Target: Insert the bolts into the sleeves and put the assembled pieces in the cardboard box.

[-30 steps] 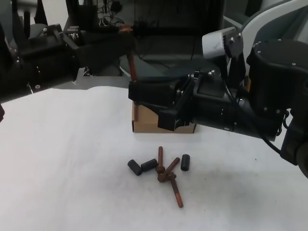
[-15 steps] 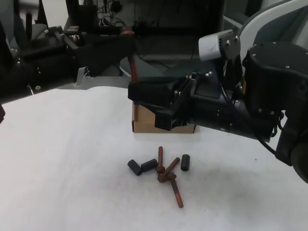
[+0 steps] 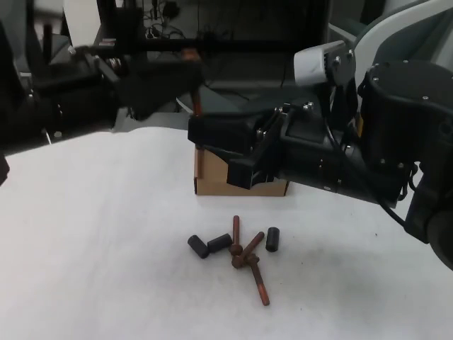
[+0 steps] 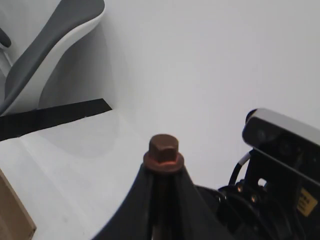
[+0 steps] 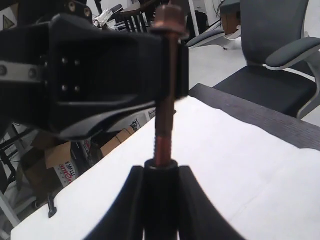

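The left gripper (image 4: 163,175) was shut tight on a long rusty-brown metal bolt (image 5: 168,85), just under its six-sided head, and held it straight up and down. The right gripper (image 5: 160,172) was squeezed on a short black tube-shaped sleeve (image 5: 160,200) right below it. The bolt's lower end met the top edge of the sleeve's hole; how far in it went could not be seen.

Both grippers hung in the air over the left edge of the small brown cardboard box (image 3: 212,183), as the high view showed it, well above its rim. The big right arm (image 3: 340,159) reached across over the box's open top and hid much of it.

In front of the box, three loose black sleeves (image 3: 199,246) and a few loose brown bolts (image 3: 260,280) lay in a little heap on the white cloth (image 3: 85,234). A strip of white cloth showed between the heap and the box's front wall, and the cloth ran on wide to both sides of the box.
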Action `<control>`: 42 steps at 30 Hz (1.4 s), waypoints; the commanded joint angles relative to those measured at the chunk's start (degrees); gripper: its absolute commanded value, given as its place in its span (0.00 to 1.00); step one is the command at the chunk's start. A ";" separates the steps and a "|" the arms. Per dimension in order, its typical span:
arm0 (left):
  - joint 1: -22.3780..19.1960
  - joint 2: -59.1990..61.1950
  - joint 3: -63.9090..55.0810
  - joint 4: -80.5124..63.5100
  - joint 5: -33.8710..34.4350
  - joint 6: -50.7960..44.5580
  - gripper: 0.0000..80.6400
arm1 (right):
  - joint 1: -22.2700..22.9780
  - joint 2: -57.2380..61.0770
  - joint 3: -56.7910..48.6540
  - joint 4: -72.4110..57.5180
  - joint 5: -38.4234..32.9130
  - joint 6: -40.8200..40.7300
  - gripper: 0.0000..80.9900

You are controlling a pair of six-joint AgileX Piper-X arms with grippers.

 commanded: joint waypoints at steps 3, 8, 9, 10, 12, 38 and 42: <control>-0.02 -0.32 -0.19 3.33 2.87 3.75 0.02 | -0.38 -0.06 -0.76 -1.41 1.23 0.02 0.01; -0.02 -0.32 -0.19 2.60 2.87 4.69 0.02 | -0.38 -0.06 -0.76 -1.41 1.23 0.02 0.01; -0.02 -0.32 -0.19 2.60 2.87 4.69 0.02 | -0.38 -0.06 -0.76 -1.41 1.23 0.02 0.01; -0.02 -0.32 -0.19 2.60 2.87 4.68 0.02 | -0.38 -0.06 -0.76 -1.41 1.23 0.02 0.01; -0.02 -0.32 -0.19 2.60 2.87 4.68 0.02 | -0.38 -0.06 -0.76 -1.41 1.23 0.02 0.01; 0.14 -0.32 -0.31 -10.12 2.75 -0.96 0.87 | -0.91 -0.06 -0.76 0.00 1.34 -0.74 0.01; 1.52 -0.93 -0.31 -10.66 2.94 -1.19 0.87 | -3.18 -0.06 -0.76 3.75 1.72 -3.36 0.01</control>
